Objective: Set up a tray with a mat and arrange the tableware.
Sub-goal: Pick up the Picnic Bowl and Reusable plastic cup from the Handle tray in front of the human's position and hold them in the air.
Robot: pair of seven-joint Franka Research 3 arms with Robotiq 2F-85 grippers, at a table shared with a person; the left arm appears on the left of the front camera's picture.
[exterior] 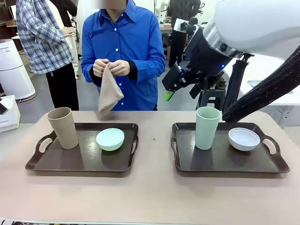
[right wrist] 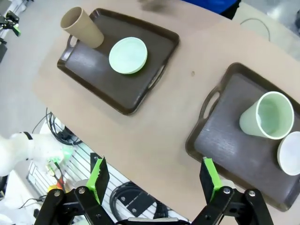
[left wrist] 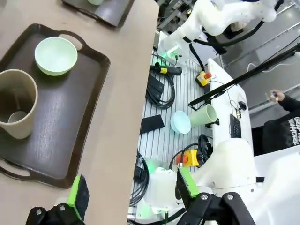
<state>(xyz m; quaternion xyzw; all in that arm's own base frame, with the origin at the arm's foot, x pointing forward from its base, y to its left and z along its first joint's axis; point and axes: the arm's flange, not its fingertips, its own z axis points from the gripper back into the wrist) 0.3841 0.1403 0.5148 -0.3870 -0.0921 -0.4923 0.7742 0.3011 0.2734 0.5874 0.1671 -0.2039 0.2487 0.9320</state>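
Two dark brown trays lie on the table. The left tray [exterior: 79,161] carries a tan cup [exterior: 63,127] and a mint-green bowl [exterior: 110,139]. On the right tray [exterior: 220,161] stand a pale green cup [exterior: 207,127] and a white bowl [exterior: 243,138]. Behind the left tray a person in a blue shirt holds a beige mat [exterior: 109,93] in both hands. My right gripper [right wrist: 154,174] hangs open high over the table's near edge, looking down on both trays; in the front view the right gripper [exterior: 169,93] is at the upper right. My left gripper [left wrist: 132,186] is open beside the table, near the left tray [left wrist: 89,117].
Off the table, on the robot's base, lie a spare green cup [left wrist: 204,115] and a pale bowl [left wrist: 180,122] among cables. A second person in a plaid shirt [exterior: 42,37] stands at the back left. Bare tabletop runs between the trays [exterior: 154,154].
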